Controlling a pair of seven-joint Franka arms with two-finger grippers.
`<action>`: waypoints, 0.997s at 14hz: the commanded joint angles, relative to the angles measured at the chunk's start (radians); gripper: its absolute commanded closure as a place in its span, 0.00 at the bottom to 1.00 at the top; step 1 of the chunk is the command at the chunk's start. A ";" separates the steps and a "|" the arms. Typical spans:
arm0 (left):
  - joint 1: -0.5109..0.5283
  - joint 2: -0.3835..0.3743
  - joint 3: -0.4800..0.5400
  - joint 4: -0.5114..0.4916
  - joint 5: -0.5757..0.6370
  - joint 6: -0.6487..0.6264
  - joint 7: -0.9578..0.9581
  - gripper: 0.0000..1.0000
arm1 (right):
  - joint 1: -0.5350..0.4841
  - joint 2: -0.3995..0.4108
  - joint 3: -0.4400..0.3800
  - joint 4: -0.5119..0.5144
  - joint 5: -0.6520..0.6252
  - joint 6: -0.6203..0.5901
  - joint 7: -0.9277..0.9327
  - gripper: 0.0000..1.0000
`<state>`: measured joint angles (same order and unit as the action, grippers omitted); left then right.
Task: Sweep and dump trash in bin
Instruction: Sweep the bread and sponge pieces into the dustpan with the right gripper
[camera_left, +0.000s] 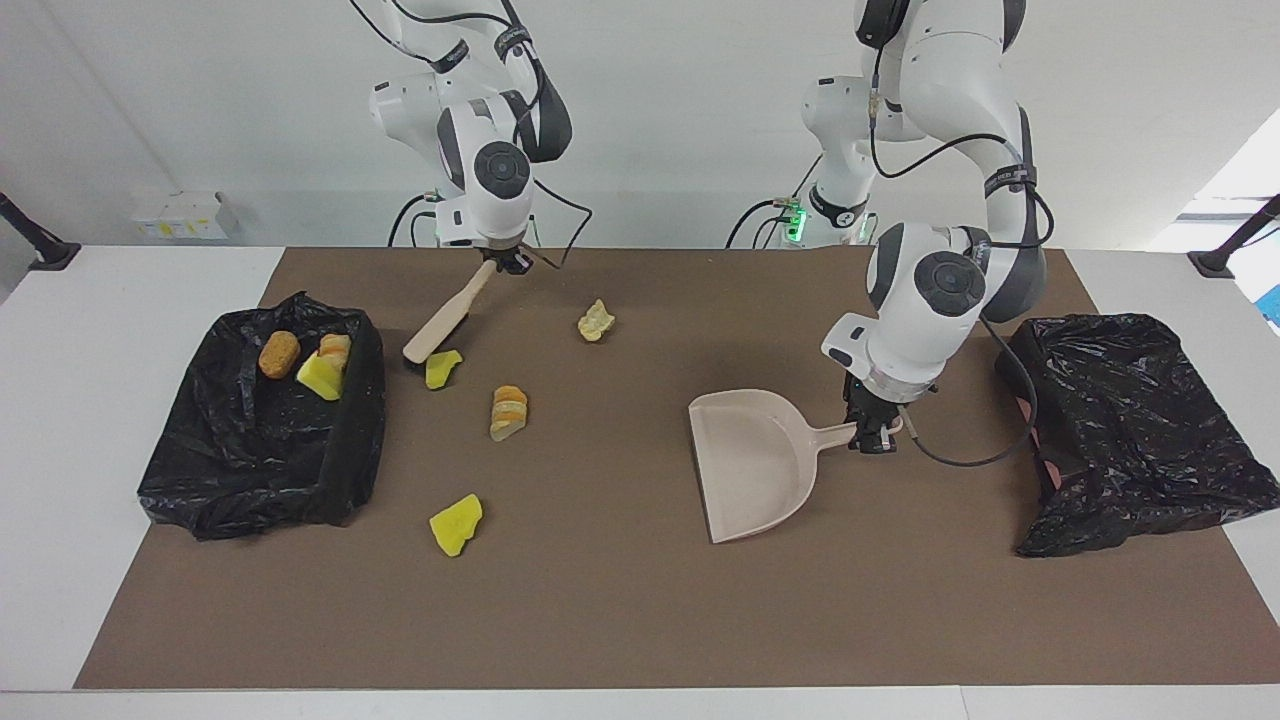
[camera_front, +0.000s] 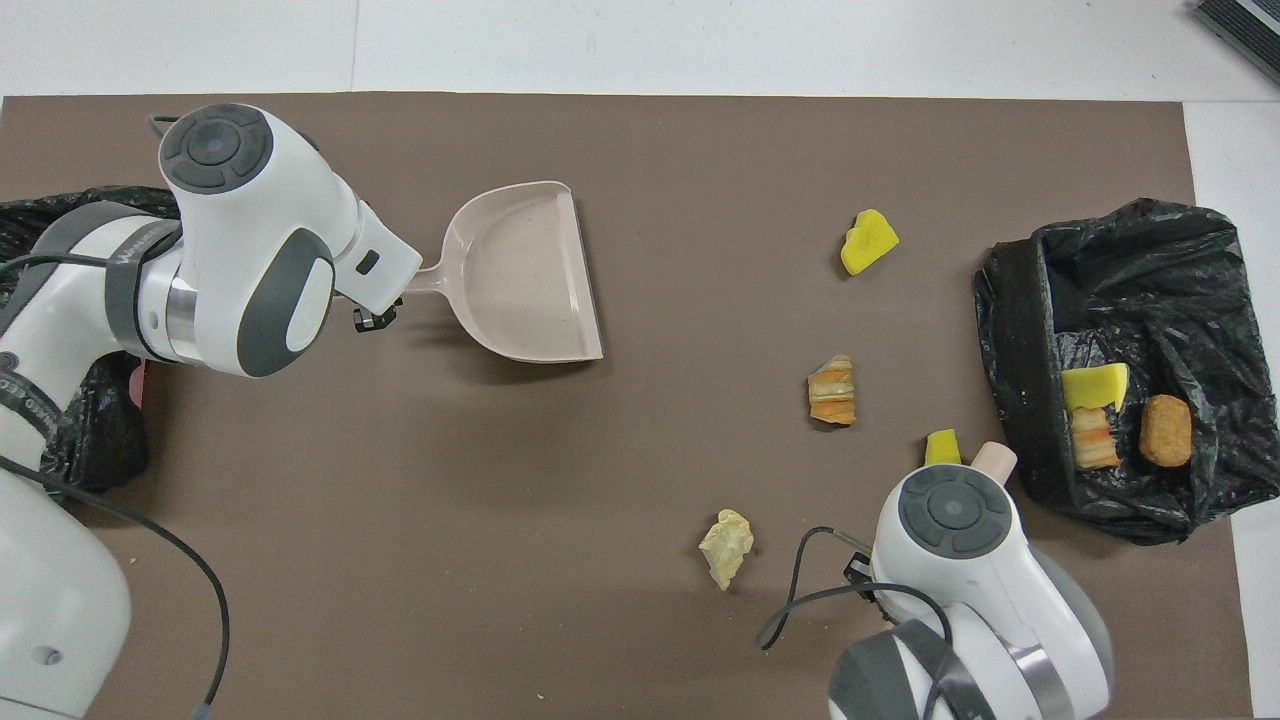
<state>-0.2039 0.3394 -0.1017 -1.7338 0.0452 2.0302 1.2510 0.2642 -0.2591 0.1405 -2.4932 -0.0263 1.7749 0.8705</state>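
Currently the left gripper (camera_left: 874, 432) is clamped on the dustpan (camera_left: 752, 462) handle, pan held above the mat; the right gripper (camera_left: 507, 262) grips the brush (camera_left: 447, 315) — its head touching a yellow wedge (camera_left: 441, 368). Four trash pieces lie on the mat — three sit in the bin (camera_left: 250, 440) at the right arm's end.

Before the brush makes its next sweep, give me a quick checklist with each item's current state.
1. Brush held by right gripper: ok.
2. Dustpan handle held by left gripper: ok.
3. Dustpan close to the trash: not ok, it sits apart, toward the left arm's end.
4. Brush head beside a yellow wedge: ok.
5. All trash in the bin: not ok, four pieces lie on the mat.
6. Dustpan lip flat on mat: not ok, the pan is held above it.
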 joint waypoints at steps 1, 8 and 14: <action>-0.066 -0.083 0.007 -0.113 -0.007 0.059 0.002 1.00 | -0.023 -0.017 0.014 -0.015 -0.012 0.070 -0.184 1.00; -0.201 -0.125 0.007 -0.219 0.041 0.139 -0.203 1.00 | -0.016 0.245 0.016 0.264 0.051 0.122 -0.344 1.00; -0.226 -0.140 0.004 -0.247 0.051 0.174 -0.254 1.00 | -0.017 0.371 0.016 0.428 0.077 0.141 -0.341 1.00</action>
<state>-0.4079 0.2348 -0.1085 -1.9284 0.0799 2.1736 1.0201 0.2555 0.0939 0.1472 -2.1045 0.0152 1.9222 0.5548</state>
